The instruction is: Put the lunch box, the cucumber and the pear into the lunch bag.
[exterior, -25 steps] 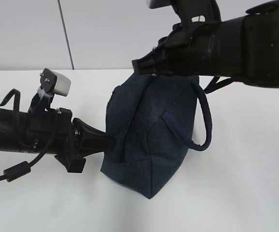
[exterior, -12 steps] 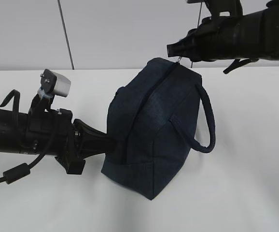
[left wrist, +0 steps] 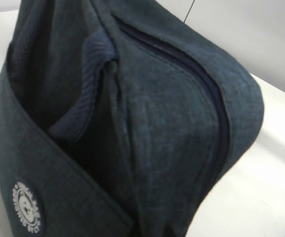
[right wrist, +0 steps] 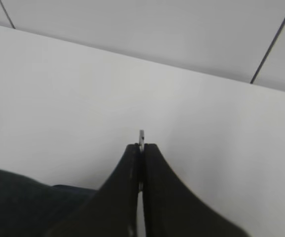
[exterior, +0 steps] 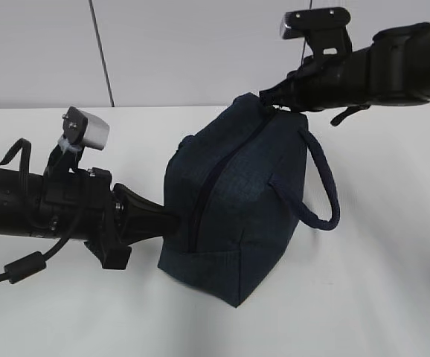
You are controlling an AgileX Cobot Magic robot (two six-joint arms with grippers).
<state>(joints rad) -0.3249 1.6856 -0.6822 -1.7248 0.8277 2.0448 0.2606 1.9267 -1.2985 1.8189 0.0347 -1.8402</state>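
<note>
The dark navy lunch bag (exterior: 237, 201) stands on the white table with its loop handle (exterior: 323, 186) hanging on the right. Its zipper (exterior: 207, 186) looks closed along the top and down the left end. My left gripper (exterior: 164, 222) pinches the bag's lower left end. In the left wrist view the bag (left wrist: 157, 123) fills the frame and my jaws are hidden. My right gripper (exterior: 273, 98) is at the bag's top right corner. In the right wrist view it (right wrist: 141, 145) is shut on the thin metal ring pull (right wrist: 141, 134). The lunch box, cucumber and pear are out of view.
The white table (exterior: 379, 282) stretches all round the bag, with a pale wall behind it. My left arm lies low along the table at the left. A round white logo patch (left wrist: 28, 212) shows on the bag's end.
My right gripper moved right along the bag's top with the pull, rose, then dropped to the top right corner. The bag now stands taller and its handle has swung right. My left arm stayed put.
</note>
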